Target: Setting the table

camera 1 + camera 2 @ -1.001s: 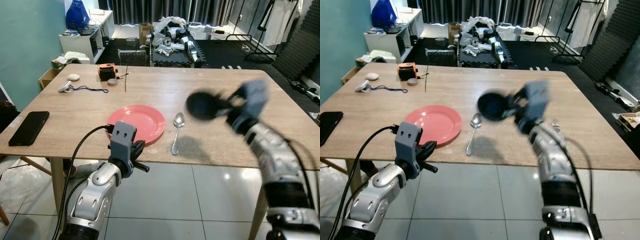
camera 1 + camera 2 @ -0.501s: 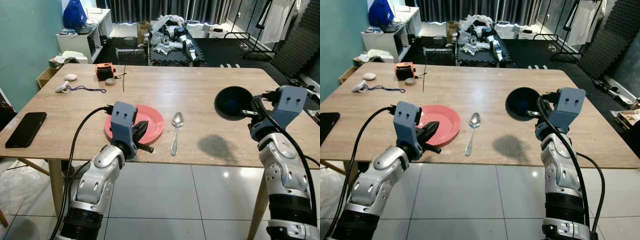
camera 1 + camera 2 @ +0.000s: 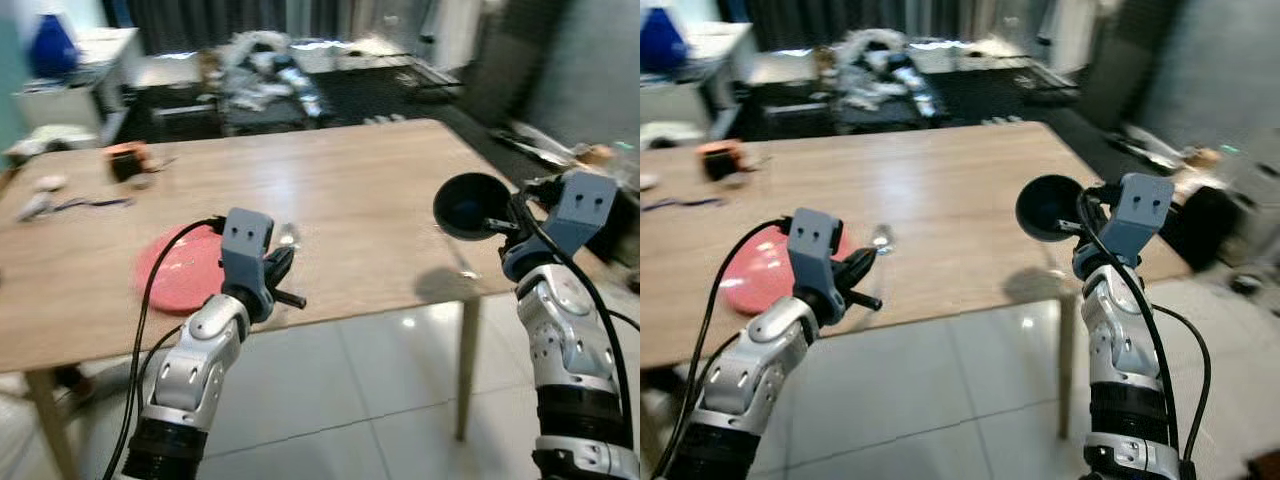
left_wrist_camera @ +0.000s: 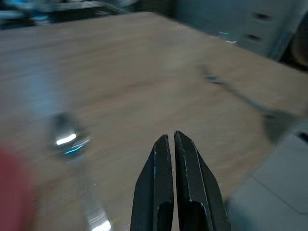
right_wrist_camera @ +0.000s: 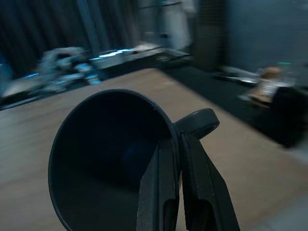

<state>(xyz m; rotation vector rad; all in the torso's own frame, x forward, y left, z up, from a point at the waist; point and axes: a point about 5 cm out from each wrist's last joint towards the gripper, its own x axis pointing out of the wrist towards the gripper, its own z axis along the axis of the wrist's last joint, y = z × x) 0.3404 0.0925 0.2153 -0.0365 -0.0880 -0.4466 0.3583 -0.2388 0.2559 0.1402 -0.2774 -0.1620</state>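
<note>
Wooden table: long and pale; the head views are blurred.
Plate: red, lying flat near the table's front edge on the robot's left, behind the left arm.
Cup: dark, with a handle, pinched at its rim by the right gripper, tipped on its side in the air above the table's right front corner.
Left gripper: fingers pressed together on nothing, hovering over the table's front edge beside the plate.
Spoon: shiny, on the wood just beside the plate.
Progress: plate and spoon look laid; the cup probably remains to be set down upright, likely near the plate.
</note>
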